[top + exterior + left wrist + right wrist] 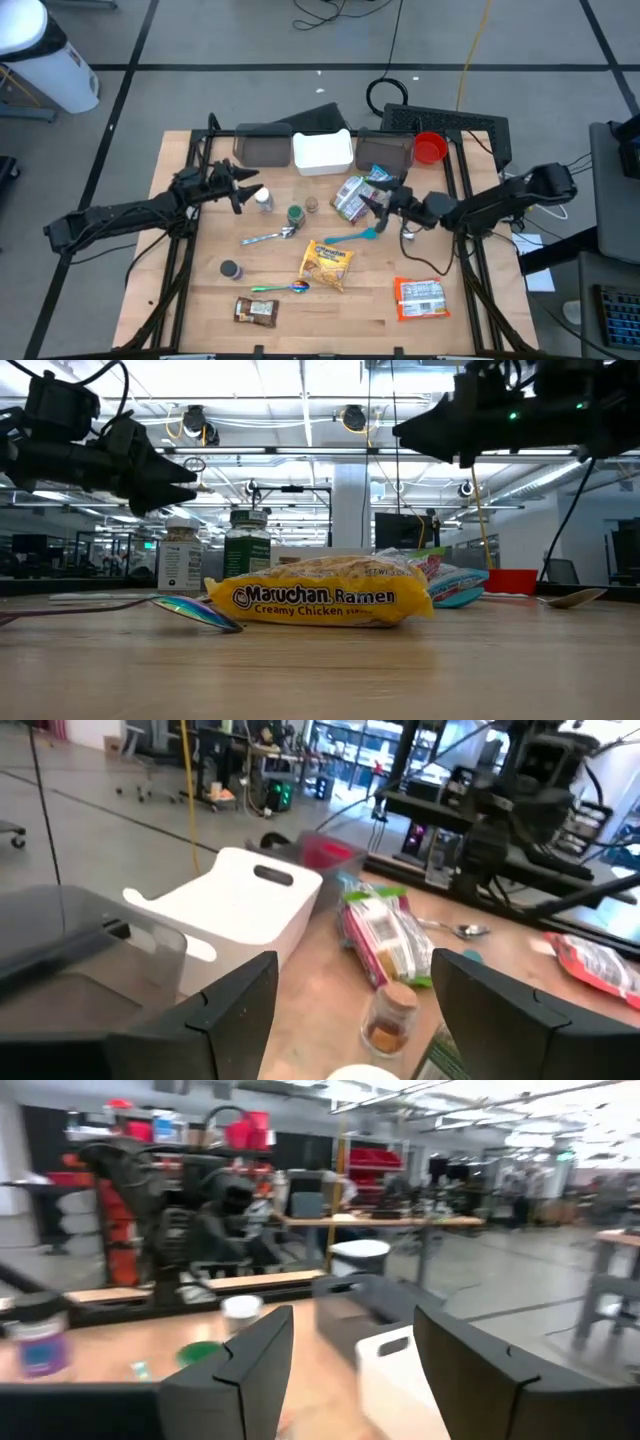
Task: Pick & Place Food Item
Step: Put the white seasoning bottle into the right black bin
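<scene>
Across the wooden table (420, 240), seen from above, food items and utensils are scattered. Along the upper edge a white bin (322, 152) is set between two dark translucent bins (262, 146), with a red cup (430, 148) at the upper right.

Near the frame centre a yellow ramen packet (328, 265) is laid flat, untouched. Just above it a teal spoon (352, 237) is seen; to the left, a metal spoon (266, 237). A red snack packet (421, 298) is placed lower right, a brown bar (255, 312) lower left.

The left gripper (240, 190) is held above the table at centre left, close to a white-capped jar (264, 200); in its wrist view the fingers (235, 1010) are seen parted, nothing between them.

The right gripper (383, 200) is held right of centre, beside a green-and-white bag (352, 197). Its fingers (250, 1370) are seen spread apart and empty in its wrist view.
</scene>
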